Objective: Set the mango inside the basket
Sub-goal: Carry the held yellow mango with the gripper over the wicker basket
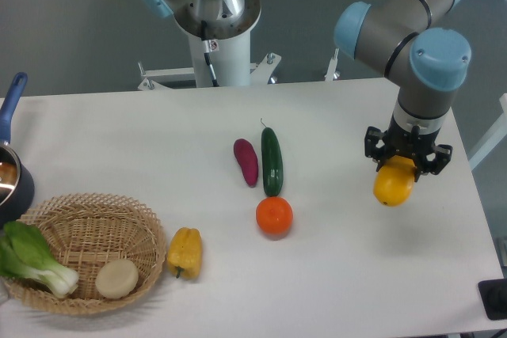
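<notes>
The mango [394, 185] is a smooth yellow oval at the right of the table. My gripper [406, 162] is shut on its top, coming down from above, and seems to hold it well above the tabletop. The fingers are dark and partly hide the mango's upper end. The wicker basket [87, 213] sits at the front left of the table, far from the gripper. It holds a bok choy [30, 259] and a pale round item [117, 278].
A yellow bell pepper [184, 252] lies just right of the basket. An orange [274, 216], a green cucumber [272, 161] and a purple sweet potato [246, 161] lie mid-table. A blue-handled pot [9, 170] stands at the left edge.
</notes>
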Tool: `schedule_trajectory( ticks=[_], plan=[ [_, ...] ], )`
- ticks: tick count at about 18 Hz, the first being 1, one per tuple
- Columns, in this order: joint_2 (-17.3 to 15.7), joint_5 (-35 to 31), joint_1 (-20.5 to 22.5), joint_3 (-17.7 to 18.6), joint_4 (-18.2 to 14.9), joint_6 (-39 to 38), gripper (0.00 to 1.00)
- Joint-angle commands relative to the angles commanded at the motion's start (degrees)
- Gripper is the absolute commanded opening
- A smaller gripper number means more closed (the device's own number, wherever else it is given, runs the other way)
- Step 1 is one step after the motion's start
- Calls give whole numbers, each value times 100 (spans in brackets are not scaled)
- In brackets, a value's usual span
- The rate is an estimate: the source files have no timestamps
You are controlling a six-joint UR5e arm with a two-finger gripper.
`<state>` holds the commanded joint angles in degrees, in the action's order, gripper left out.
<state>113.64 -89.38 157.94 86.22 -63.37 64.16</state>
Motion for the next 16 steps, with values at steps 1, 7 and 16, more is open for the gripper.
schedule_trajectory(
  ticks=[1,7,16],
  plan=[
    [0,-9,0,0,0,0,22],
    [0,18,-193,-53,0,-227,23],
    [-237,149,-1694,-53,377,-1115,23]
  ],
)
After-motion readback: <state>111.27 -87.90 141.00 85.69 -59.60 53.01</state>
